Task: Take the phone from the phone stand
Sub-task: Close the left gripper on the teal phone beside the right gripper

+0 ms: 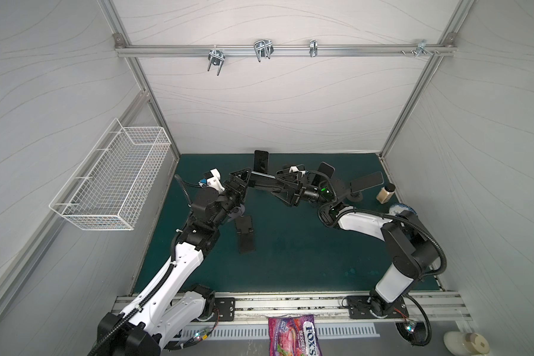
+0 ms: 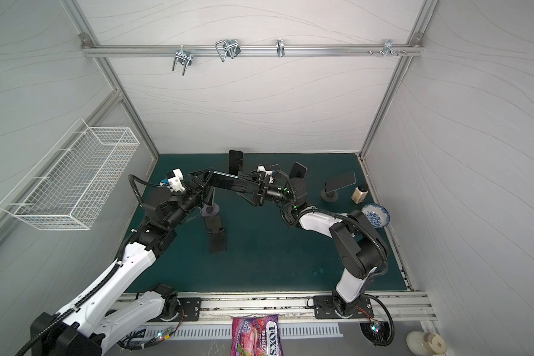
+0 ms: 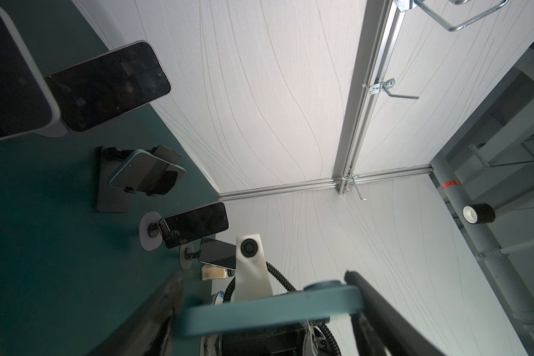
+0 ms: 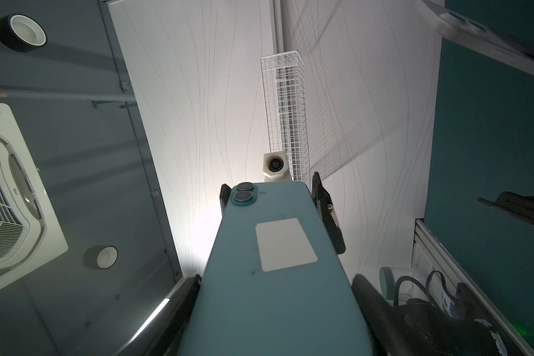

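A teal phone (image 1: 262,178) (image 4: 275,277) hangs level in the air above the green mat, between my two grippers. The right gripper (image 1: 285,182) (image 4: 276,277) is shut on one end, its fingers pressed against both long edges. At the camera end, the left gripper (image 1: 248,178) (image 3: 262,277) stands open with its fingers (image 4: 321,200) close beside the phone's edges. Below the left arm, a black folding phone stand (image 1: 245,234) lies empty on the mat. Next to it, a round-based stand (image 2: 210,211) is partly hidden by the arm.
Four other phones stand on holders at the back: one upright (image 1: 261,161), two behind the right wrist (image 1: 326,171), one on a round base (image 1: 366,182). A bottle (image 1: 384,194) and a patterned bowl (image 2: 375,215) sit far right. A wire basket (image 1: 111,182) hangs left.
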Motion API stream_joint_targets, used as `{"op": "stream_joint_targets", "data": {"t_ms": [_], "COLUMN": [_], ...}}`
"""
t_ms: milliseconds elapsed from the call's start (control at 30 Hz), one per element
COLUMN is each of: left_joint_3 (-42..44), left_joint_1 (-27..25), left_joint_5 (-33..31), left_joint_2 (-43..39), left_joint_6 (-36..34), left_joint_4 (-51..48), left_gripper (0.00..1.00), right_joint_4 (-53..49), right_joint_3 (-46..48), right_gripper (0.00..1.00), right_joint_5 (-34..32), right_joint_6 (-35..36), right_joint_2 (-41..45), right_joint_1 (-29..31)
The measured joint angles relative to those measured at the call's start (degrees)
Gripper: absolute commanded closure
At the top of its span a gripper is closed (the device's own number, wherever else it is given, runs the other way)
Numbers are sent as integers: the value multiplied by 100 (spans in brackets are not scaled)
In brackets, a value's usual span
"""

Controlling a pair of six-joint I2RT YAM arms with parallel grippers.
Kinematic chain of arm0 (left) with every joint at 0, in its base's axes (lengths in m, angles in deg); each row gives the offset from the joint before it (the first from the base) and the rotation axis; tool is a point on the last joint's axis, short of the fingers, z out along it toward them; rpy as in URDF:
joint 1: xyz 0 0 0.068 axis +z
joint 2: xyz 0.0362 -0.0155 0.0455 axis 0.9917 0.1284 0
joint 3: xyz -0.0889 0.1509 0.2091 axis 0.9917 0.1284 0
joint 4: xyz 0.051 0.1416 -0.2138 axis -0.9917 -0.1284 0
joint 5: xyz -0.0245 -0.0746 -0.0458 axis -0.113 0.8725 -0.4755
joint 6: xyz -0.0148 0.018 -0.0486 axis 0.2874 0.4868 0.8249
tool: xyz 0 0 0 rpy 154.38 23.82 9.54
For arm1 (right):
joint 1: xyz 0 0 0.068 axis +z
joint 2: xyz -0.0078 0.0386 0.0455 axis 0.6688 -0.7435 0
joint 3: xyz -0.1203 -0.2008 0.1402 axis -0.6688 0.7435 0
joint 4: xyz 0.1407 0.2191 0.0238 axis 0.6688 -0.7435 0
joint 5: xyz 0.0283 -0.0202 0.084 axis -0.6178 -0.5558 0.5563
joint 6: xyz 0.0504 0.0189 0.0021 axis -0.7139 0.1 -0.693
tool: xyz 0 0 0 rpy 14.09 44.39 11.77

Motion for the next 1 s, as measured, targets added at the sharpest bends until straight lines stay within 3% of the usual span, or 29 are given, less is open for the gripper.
{"op": "stream_joint_targets", "data": {"t_ms": [333,567,1000], "left_joint_3": [0,0,0], "left_joint_1": [-28,-35,-66], "left_joint_5": [-37,-79,-79], "left_joint_2": [-39,-107,-162], "left_joint_6": [166,203,289], "left_joint_4": [-155,-507,-522], "left_gripper": [23,25,35], "right_joint_4": [-153,-927,-1556], "right_joint_3": [0,-59,-149], "right_gripper": [64,63,54], "right_joint_5": [-59,-33,-17], "right_joint_6": [216,721,1084], "right_joint_2": [0,214,472], "right_joint_1": [76,105,105]}}
